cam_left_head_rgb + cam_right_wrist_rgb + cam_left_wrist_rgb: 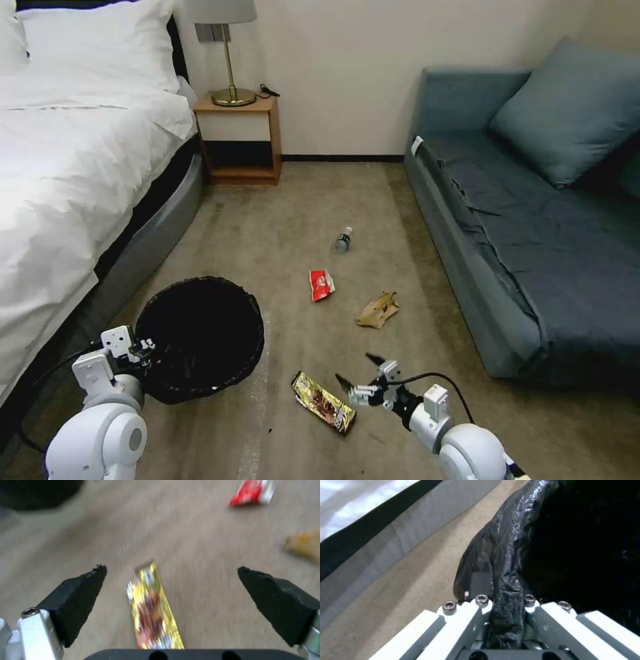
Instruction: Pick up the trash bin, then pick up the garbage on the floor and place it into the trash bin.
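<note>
A: Left gripper (143, 348)?
B: Clamped on the bin (200, 337) rim, black bag pinched between its fingers (480, 580); bin beside the bed (73, 167).

A: Right gripper (360, 379)?
B: Spread wide, holding nothing, just beside and above the gold wrapper (323, 402) on the carpet.

A: Other litter?
B: Red packet (321, 285), tan paper (379, 310), bottle (343, 241), all farther off.

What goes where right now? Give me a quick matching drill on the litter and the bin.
Things:
1. Bin
2. Gold wrapper
3. Bottle
4. Tan paper

Places:
A. Nearest the sofa
B. Rim clamped in the left pincer
C. Farthest out, toward the nightstand
D. Below the open right pincer

Pairs: 1-B, 2-D, 3-C, 4-A
</note>
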Available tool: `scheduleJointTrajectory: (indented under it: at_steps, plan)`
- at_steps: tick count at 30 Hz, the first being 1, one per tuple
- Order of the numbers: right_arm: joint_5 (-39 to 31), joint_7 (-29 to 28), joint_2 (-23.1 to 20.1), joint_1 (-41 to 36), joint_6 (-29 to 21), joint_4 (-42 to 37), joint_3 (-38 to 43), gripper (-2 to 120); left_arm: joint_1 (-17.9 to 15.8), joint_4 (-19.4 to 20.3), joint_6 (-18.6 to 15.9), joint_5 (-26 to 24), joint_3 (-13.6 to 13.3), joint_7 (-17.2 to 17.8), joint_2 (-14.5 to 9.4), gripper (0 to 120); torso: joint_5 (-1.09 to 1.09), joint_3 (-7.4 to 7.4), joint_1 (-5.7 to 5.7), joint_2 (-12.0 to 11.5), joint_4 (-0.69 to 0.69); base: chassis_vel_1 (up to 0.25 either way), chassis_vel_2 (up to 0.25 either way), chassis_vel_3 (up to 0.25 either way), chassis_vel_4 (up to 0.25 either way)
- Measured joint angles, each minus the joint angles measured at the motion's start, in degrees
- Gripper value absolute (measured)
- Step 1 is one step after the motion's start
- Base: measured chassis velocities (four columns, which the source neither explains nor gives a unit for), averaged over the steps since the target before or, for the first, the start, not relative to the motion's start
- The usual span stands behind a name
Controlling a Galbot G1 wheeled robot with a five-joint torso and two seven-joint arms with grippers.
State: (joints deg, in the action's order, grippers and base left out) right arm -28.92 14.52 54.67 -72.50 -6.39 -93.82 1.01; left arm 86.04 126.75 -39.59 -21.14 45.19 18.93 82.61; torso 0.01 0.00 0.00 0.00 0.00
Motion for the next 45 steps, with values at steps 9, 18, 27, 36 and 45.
scheduleJointTrajectory:
  at_steps: [9,18,27,36,45]
  plan:
    - [-2.91,1.38,-1.98,10.22,3.41,11.33,-13.97,100,0.47,-0.64,0.54,2.15,0.37,-0.16,1.15,3,0.01,0.00,0.00,0.00,0.00,0.000,0.000,0.000,0.000]
    - [-2.48,1.24,0.74,16.75,8.60,21.89,-23.25,99,1.40,0.35,0.97,2.68,1.15,-0.18,1.96,3,-0.01,0.00,0.00,0.00,0.00,0.000,0.000,0.000,0.000]
    - [-0.39,1.19,5.05,19.01,12.45,30.86,-25.57,99,2.28,1.42,1.60,2.81,1.84,-0.17,2.31,3,0.00,0.00,0.00,0.00,0.00,0.000,0.000,0.000,0.000]
    - [1.19,0.80,7.25,18.66,14.70,33.90,-25.23,92,2.07,1.27,1.82,2.71,2.00,-0.23,2.02,3,-0.03,-0.01,0.00,0.00,-0.02,0.000,0.000,0.000,0.000]
    - [1.66,0.28,6.58,18.27,15.42,33.69,-24.47,61,1.50,0.14,2.06,2.74,1.77,-0.33,1.93,3,-0.02,-0.01,0.00,0.00,-0.02,0.000,0.000,0.000,0.000]
